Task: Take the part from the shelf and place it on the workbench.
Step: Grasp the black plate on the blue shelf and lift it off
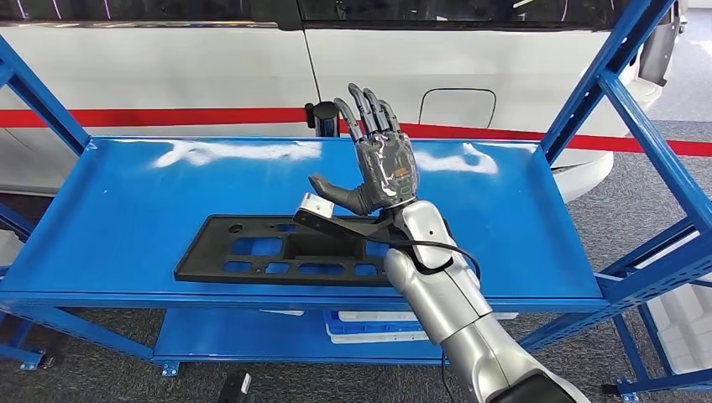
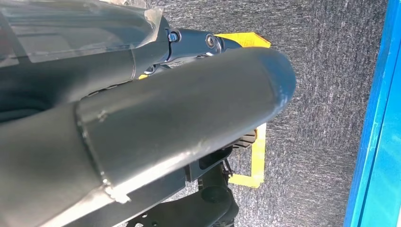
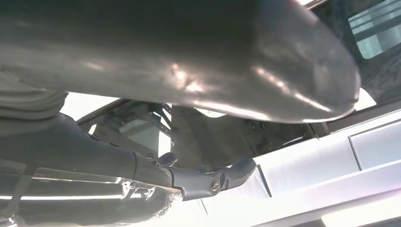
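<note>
Black plastic, flat and full of cut-outs: that's the part (image 1: 290, 250), lying along the front edge of the blue shelf (image 1: 126, 210), roughly mid-width, long side parallel to that edge. Nothing holds it yet.

Right hand (image 1: 379, 164) is up over the part's right end, fingers spread and pointing away from the robot, thumb stuck out to the left, holding nothing. Looks to me like it's hovering above rather than touching, but the head view can't really settle the height. Left hand (image 2: 142, 118) is hanging near the carpet (image 2: 321, 94); its wrist view is mostly thumb, so I can't tell if it's apart or curled.

So I'd call this the reach, task barely started. To do it well, I'd bring the hand down on the right end and get the thumb under the front lip with fingers on top, since a flat panel gives nothing else to pinch. It's long, so a one-end grip will probably let the far end droop; lift slow.

Room-wise: the back and both sides of the shelf are bare blue, plenty of slack. Watch the diagonal braces (image 1: 638, 109) at the right corner and the white vehicle (image 1: 210, 75) behind. Pulling straight out over the front edge seems safest.
</note>
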### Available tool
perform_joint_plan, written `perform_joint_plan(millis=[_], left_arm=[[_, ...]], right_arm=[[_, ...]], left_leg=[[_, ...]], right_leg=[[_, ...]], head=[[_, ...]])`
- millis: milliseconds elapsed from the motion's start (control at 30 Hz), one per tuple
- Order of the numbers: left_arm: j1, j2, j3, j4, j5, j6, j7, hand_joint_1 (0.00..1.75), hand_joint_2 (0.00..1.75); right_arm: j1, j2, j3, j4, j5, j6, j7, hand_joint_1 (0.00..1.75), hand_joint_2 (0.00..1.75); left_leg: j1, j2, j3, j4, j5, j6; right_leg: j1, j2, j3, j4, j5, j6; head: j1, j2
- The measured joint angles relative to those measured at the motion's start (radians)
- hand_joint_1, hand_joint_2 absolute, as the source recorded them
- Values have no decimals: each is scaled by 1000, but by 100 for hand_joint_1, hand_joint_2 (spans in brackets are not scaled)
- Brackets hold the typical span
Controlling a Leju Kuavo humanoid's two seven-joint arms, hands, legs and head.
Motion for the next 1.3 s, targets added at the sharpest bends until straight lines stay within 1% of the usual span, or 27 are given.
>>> perform_joint_plan(millis=[67,133,267,400,533,633,700,867,1000,1100,1300], left_arm=[[1,0,1,0,4,2,-6,0,0],[6,0,2,0,6,14,-25,0,0],[22,2,4,0,11,64,-65,0,0],[33,4,9,0,8,124,-92,0,0],[33,12,12,-1,8,116,-97,0,0],[32,16,17,-2,19,97,-98,0,0],[31,17,20,-2,25,94,-101,0,0],[31,20,27,-2,32,88,-105,0,0],[30,21,32,-2,30,75,-103,0,0],[25,21,33,-3,22,67,-97,0,0],[17,21,33,-5,15,60,-92,0,0]], right_arm=[[32,-13,-2,-51,1,1,-1,0,0],[85,-36,-3,-134,1,7,-4,0,0],[206,-101,-3,-306,-12,15,-12,0,0],[342,-180,-3,-476,-6,5,-23,0,0],[486,-269,-2,-648,13,-14,-35,0,0],[555,-320,-2,-739,3,-20,-45,0,0],[582,-346,-2,-780,-3,-21,-51,0,0],[626,-390,-2,-855,-4,-18,-61,0,0],[654,-416,6,-880,18,13,-70,0,0],[658,-423,33,-868,37,39,-75,0,0],[644,-419,79,-816,50,52,-75,0,0]], left_leg=[[0,0,0,0,0,0],[0,-1,0,0,0,0],[0,-1,-1,0,-1,0],[-1,-3,-1,0,-2,1],[0,-3,-1,0,-3,0],[0,-3,0,-1,-4,-1],[0,-3,0,-1,-4,-1],[0,-3,1,-2,-4,-1],[0,-3,2,-2,-4,-1],[0,-3,2,-2,-4,-1],[0,-2,2,-2,-4,-1]], right_leg=[[0,0,0,0,0,0],[0,0,0,0,-1,0],[0,0,0,0,-2,1],[0,-1,0,-1,-3,2],[0,-2,1,-1,-4,1],[0,-1,1,-1,-4,1],[0,-1,1,-1,-4,1],[0,-1,2,-1,-4,1],[0,-1,2,-1,-4,1],[0,-1,2,-1,-4,1],[0,0,3,-1,-4,1]], head=[[0,0],[0,0],[0,0],[0,0],[0,0],[0,0],[0,0],[0,0],[0,0],[0,0],[0,0]])
